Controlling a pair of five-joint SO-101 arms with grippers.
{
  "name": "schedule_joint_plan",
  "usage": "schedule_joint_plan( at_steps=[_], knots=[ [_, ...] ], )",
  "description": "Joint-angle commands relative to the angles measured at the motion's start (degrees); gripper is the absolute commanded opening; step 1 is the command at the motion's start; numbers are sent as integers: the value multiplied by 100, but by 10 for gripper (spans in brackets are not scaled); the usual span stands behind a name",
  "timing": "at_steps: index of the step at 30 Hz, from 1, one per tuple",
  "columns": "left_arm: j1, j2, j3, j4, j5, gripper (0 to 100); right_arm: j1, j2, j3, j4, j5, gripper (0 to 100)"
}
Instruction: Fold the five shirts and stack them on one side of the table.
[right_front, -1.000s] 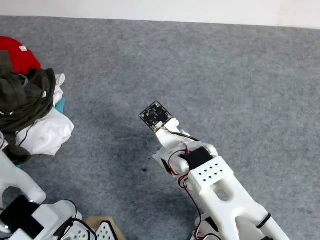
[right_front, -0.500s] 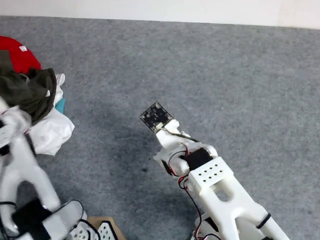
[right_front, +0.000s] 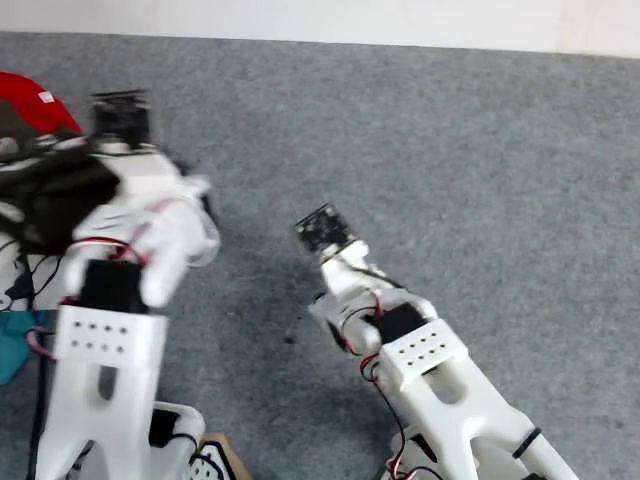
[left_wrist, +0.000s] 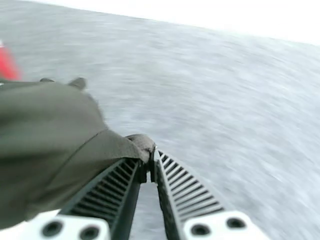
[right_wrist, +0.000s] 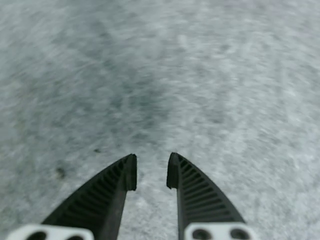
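Two arms stand over the grey bench (right_front: 450, 150). Your left gripper (left_wrist: 151, 162) is clamped tight on a fold of the olive shirt (left_wrist: 50, 135), whose cloth bunches along one finger. It sits at the left end of the bench, over the heap with the red shirt (right_front: 35, 105), the white shirt (right_front: 25, 280) and a teal piece (right_front: 12, 345). Your right gripper (right_wrist: 150, 172) hovers near the bench's middle, jaws narrowly parted, holding nothing, well apart from the heap.
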Motion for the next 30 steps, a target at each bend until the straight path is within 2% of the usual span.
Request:
schedule_joint_plan(
  at_steps=[1, 6, 12, 14, 16, 18, 21, 23, 27, 30],
  knots=[
    [1437, -180, -66, 26, 62, 7, 286, -4, -48, -198, -229, 112],
    [2396, -189, -391, 35, 62, 7, 303, -4, -48, -242, -431, 112],
    [2738, -189, -637, 273, 44, 12, 303, -4, -48, -242, -422, 112],
    [2695, -189, -708, 396, -70, 63, 303, -4, -48, -242, -422, 112],
    [2545, -189, -734, 589, -255, 157, 303, -4, -48, -242, -422, 112],
    [2255, -233, -725, 703, -448, 269, 303, -4, -48, -242, -422, 112],
    [1648, -242, -769, 721, -870, 383, 312, -13, -48, -242, -422, 112],
    [1323, -242, -840, 949, -976, 416, 365, -57, -48, -242, -422, 112],
    [1095, -418, -734, 2127, -1002, 421, 549, -66, -66, -233, -422, 112],
    [1007, -901, -13, 2549, -1011, 421, 549, -66, -66, -224, -422, 112]
  ],
)
